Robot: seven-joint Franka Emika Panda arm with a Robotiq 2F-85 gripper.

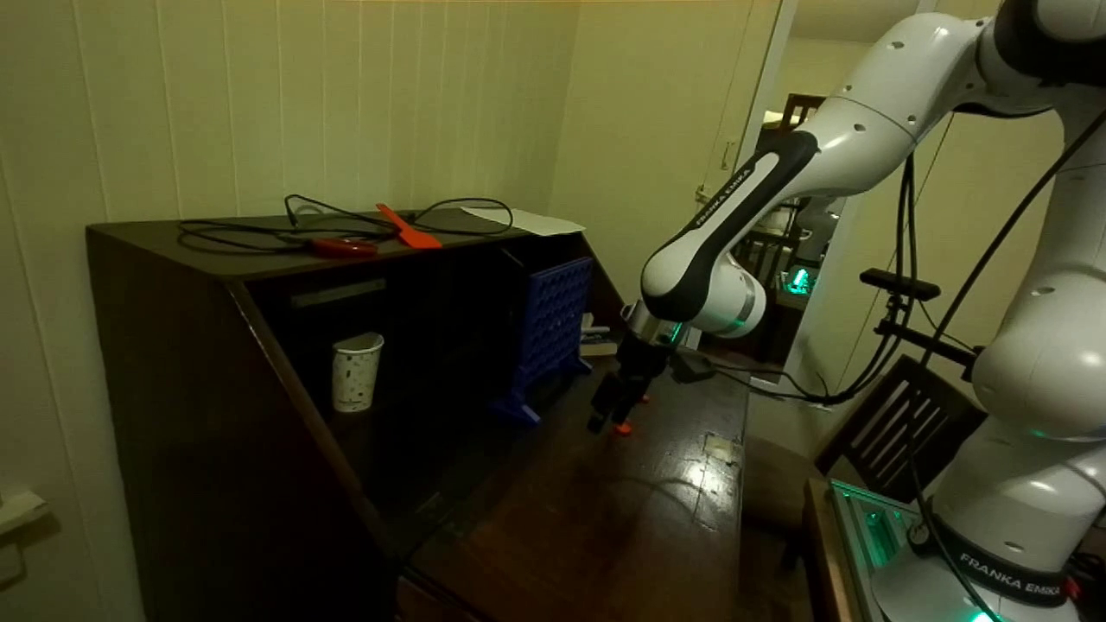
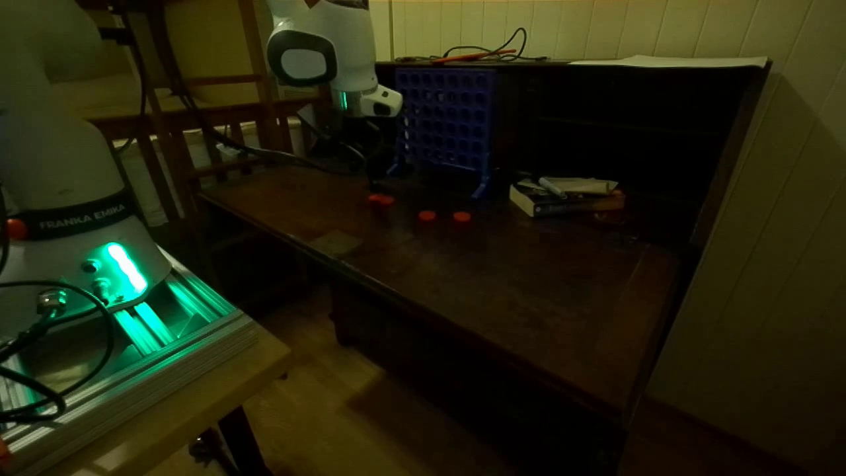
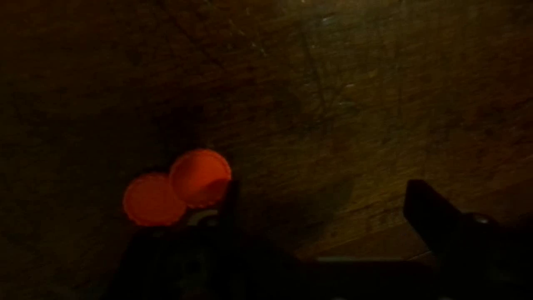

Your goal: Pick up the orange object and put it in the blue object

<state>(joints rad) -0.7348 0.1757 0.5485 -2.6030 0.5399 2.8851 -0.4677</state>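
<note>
Several small round orange discs lie on the dark wooden desk. In the wrist view, two touch or overlap: a brighter disc (image 3: 199,177) and a duller disc (image 3: 153,201). This pair (image 2: 380,199) also shows in an exterior view, with two single discs (image 2: 427,216) (image 2: 462,217) apart from it. The blue object is an upright blue grid frame with round holes (image 1: 553,320) (image 2: 446,119), standing on feet at the back. My gripper (image 3: 325,183) is open and empty, low over the desk; its left finger is beside the brighter disc and overlaps its edge in view. In an exterior view the gripper (image 1: 607,419) is beside a disc (image 1: 623,428).
A patterned paper cup (image 1: 356,373) stands inside the dark cabinet (image 1: 173,389). Books and papers (image 2: 565,196) lie right of the blue frame in an exterior view. An orange spatula (image 1: 409,229), cables and paper (image 1: 527,221) lie on the cabinet top.
</note>
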